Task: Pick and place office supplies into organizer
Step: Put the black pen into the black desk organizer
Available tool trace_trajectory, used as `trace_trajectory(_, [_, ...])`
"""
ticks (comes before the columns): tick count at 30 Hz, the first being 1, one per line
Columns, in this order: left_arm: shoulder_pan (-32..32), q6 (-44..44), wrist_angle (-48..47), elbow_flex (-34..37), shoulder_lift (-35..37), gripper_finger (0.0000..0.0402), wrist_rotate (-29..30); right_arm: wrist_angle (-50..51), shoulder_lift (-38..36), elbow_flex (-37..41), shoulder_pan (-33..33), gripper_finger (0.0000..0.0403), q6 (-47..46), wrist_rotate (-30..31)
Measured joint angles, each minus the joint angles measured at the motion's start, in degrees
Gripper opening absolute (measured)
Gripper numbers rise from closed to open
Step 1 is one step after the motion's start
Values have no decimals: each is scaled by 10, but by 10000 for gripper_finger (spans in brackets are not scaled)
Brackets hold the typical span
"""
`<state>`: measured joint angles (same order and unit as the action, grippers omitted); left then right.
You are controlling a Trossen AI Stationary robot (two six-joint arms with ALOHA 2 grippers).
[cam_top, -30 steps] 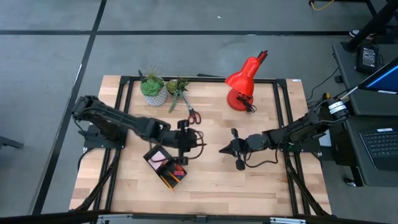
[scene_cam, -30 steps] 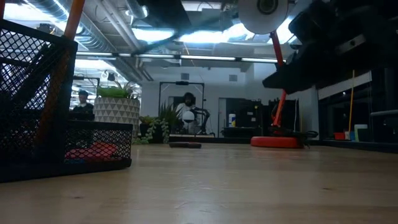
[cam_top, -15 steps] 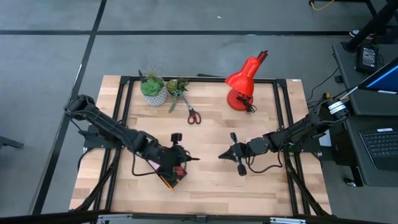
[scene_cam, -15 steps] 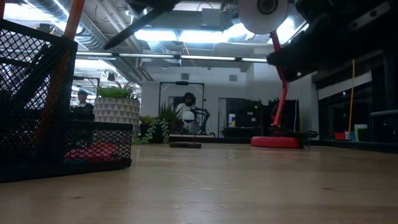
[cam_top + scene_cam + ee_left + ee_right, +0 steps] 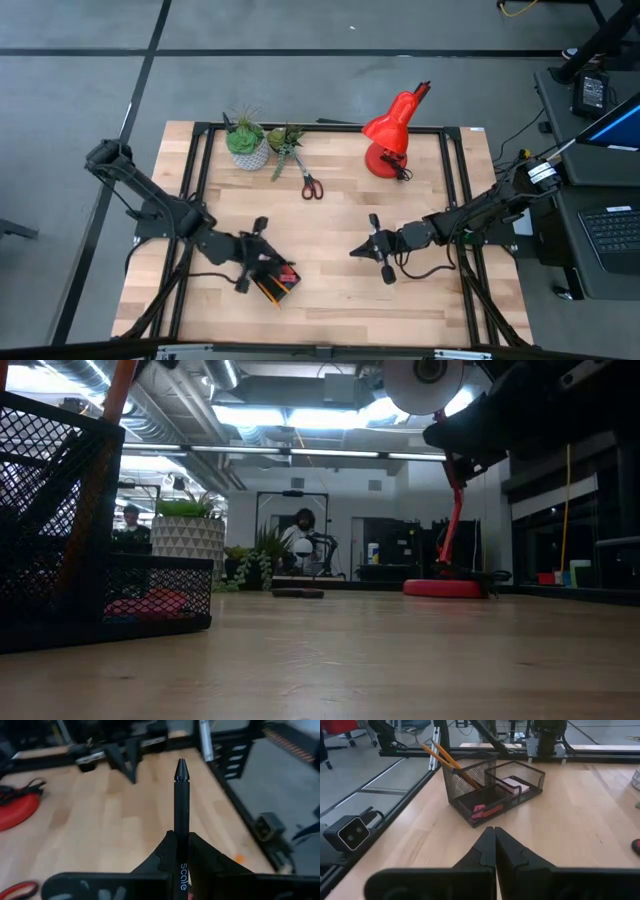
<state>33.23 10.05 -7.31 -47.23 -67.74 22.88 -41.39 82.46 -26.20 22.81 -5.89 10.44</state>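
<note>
Your left claw (image 5: 181,851) grips a pen (image 5: 181,810) over the organizer (image 5: 268,274), which already holds pencils (image 5: 451,764), notes and erasers, while your right claw (image 5: 495,851), clenched empty, waits mid-desk and scissors (image 5: 310,185) remain out.

The high view looks straight down on the whole table (image 5: 330,300) from well above. The low view sits at table-top height, close beside the organizer (image 5: 95,560), facing level across the wood toward the lamp (image 5: 445,586) and the room behind. The left wrist view looks forward along a pen (image 5: 181,815) over the table. The right wrist view faces the organizer (image 5: 490,787) from near, sharing it with the low and high views.
</note>
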Motion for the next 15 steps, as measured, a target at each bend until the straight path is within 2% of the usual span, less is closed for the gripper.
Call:
trace_trajectory(8, [56,-43,196,119,28,23,-1,-22,0,0,0,0,0,5])
trace_trajectory(15, [70,-20,230,150,27,22,-9,-33,0,0,-1,0,1,7])
